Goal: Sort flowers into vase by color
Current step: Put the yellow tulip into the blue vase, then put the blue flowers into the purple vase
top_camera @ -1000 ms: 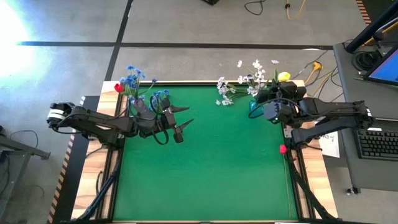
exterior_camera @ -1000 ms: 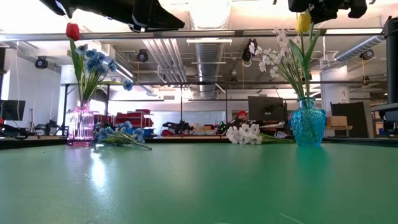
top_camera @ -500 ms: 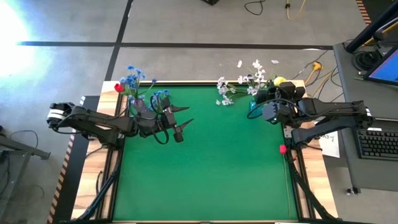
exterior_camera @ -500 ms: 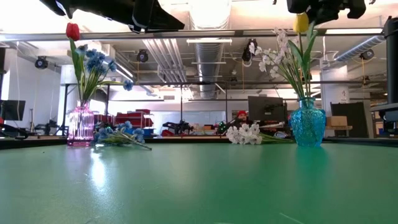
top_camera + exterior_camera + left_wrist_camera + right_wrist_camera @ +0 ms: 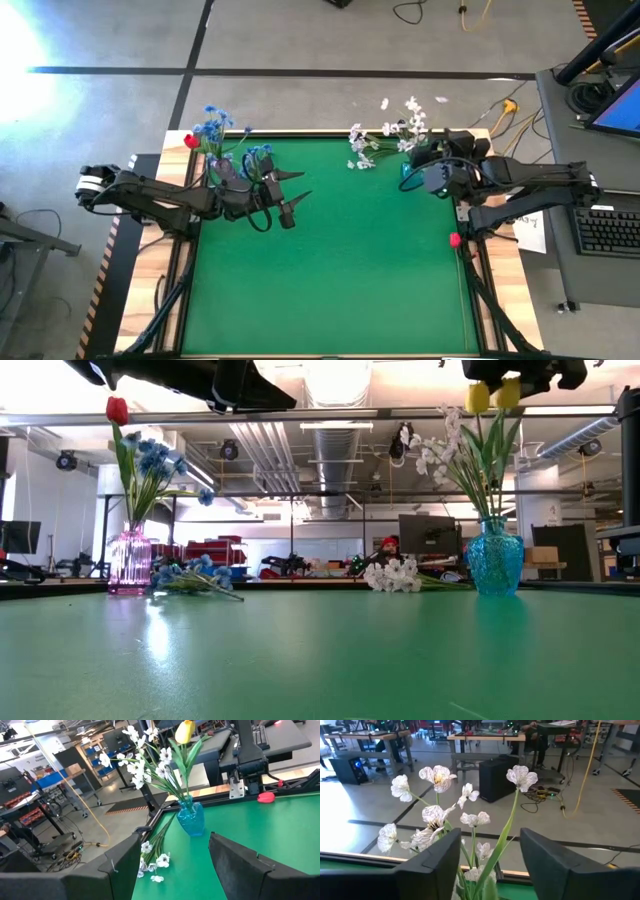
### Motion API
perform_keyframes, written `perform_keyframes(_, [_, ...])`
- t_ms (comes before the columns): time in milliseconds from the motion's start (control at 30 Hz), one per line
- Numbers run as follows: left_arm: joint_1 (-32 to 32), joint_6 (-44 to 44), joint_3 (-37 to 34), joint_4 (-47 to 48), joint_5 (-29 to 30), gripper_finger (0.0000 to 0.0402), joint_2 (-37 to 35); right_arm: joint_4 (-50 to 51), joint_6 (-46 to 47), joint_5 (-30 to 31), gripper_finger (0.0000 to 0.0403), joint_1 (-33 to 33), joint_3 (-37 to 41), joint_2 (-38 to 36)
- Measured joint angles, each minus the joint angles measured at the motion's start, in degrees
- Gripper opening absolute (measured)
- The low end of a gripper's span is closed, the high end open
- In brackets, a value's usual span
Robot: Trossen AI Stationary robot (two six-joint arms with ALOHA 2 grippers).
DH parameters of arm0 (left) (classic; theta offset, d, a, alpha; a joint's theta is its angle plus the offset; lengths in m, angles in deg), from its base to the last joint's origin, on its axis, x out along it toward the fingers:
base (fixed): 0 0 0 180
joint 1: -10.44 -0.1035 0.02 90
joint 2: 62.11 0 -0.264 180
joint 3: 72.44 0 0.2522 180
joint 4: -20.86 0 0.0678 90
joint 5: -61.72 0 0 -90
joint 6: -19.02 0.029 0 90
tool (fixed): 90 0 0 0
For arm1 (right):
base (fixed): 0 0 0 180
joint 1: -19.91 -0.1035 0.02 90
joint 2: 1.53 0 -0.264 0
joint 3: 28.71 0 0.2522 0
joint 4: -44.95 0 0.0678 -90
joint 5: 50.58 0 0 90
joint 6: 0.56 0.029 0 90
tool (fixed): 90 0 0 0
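A blue glass vase (image 5: pixel 494 563) stands at the table's far right, holding white sprays (image 5: pixel 440 455) and one yellow tulip (image 5: pixel 478 398). My right gripper (image 5: pixel 490 867) hovers open just above it (image 5: pixel 432 160). A green stem (image 5: pixel 496 855) rises between its fingers, apart from both. At the far left, a pink vase (image 5: pixel 130 560) holds a red tulip (image 5: pixel 117 410) and blue flowers (image 5: pixel 155 460). More blue flowers (image 5: pixel 195 575) and white flowers (image 5: pixel 395 575) lie on the table. My left gripper (image 5: pixel 290 195) waits open, high over the left side.
A red tulip lies along the table's right rim. The green mat (image 5: pixel 340 270) spreads toward the near edge. Beyond the right rim are a keyboard (image 5: pixel 608 230) and papers. Cables lie on the floor behind the far edge.
My right gripper has opened above the blue vase and let go of a yellow tulip. The tulip's head has shifted under the gripper and now stands in the vase.
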Motion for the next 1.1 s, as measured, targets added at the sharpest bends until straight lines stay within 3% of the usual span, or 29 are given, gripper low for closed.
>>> perform_keyframes(433, [0.0, -0.8, 0.0, 1.8, 0.0, 0.0221, 0.0, 0.0, -4.0, 0.0, 0.0290, 0.0, -4.8, -0.1])
perform_keyframes(767, [0.0, -3.6, 0.0, 7.5, -0.5, 0.0221, -0.4, -0.7, -11.1, -4.0, 0.0316, 0.0, -10.9, -0.1])
perform_keyframes(833, [0.0, -3.6, 0.0, 11.9, -4.1, 0.0221, -1.4, -2.2, -14.4, -5.0, 0.0314, 0.0, -12.2, 0.2])
perform_keyframes(1000, [0.1, -5.6, 0.0, 18.6, -19.4, 0.0221, -5.9, -11.8, -28.4, -9.1, 0.0306, -0.2, -15.4, 1.7])
perform_keyframes(1100, [0.2, -6.9, 0.0, 18.4, -21.6, 0.0221, -9.8, -21.4, -40.2, -13.4, 0.0301, -0.2, -16.9, 3.8])
